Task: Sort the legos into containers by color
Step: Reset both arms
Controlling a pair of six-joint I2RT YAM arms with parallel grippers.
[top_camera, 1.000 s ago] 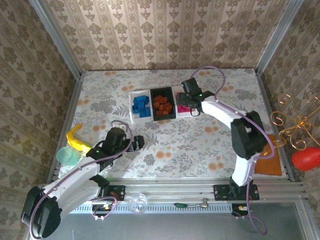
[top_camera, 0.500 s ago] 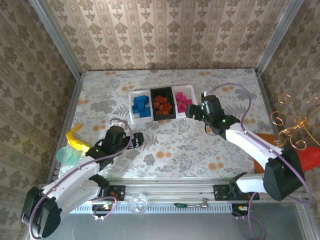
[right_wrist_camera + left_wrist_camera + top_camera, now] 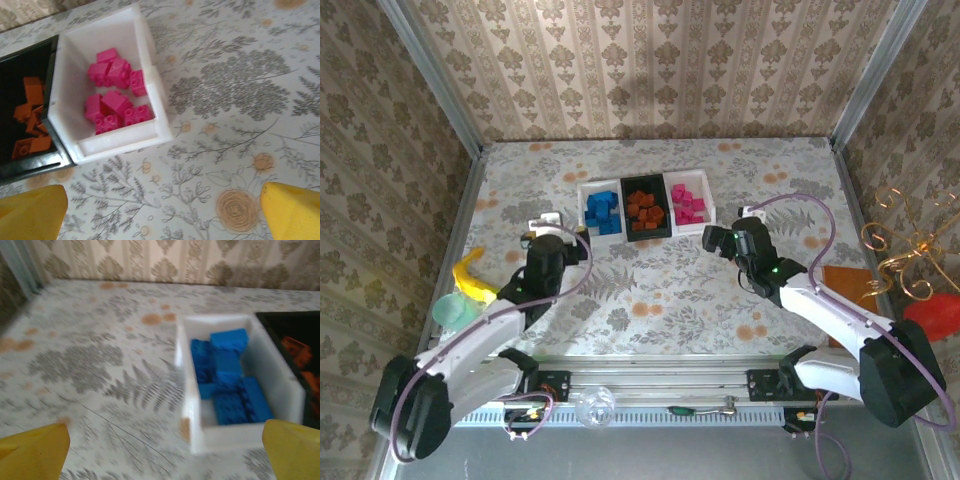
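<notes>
Three joined containers sit at the table's far middle. The left white tray (image 3: 584, 215) holds blue legos (image 3: 602, 212), the black middle tray (image 3: 648, 236) holds orange-brown legos (image 3: 646, 207), and the right white tray (image 3: 708, 205) holds pink legos (image 3: 687, 203). My left gripper (image 3: 560, 230) is open and empty, just short of the blue tray's (image 3: 200, 437) near-left corner, with the blue legos (image 3: 227, 377) ahead of it. My right gripper (image 3: 725, 230) is open and empty, a little to the near right of the pink tray (image 3: 125, 142). The pink legos (image 3: 115, 95) lie inside that tray.
A yellow banana toy (image 3: 472, 275) and a pale green cup (image 3: 453, 310) lie by the left edge. An orange-brown flat pad (image 3: 850, 300) sits at the near right. Patterned walls close the back and sides. The orange-brown legos (image 3: 30, 120) sit in the black tray (image 3: 30, 167).
My right gripper has drawn back from over the pink tray toward the near right and opened wide. My left gripper has moved toward the blue tray's near-left corner.
</notes>
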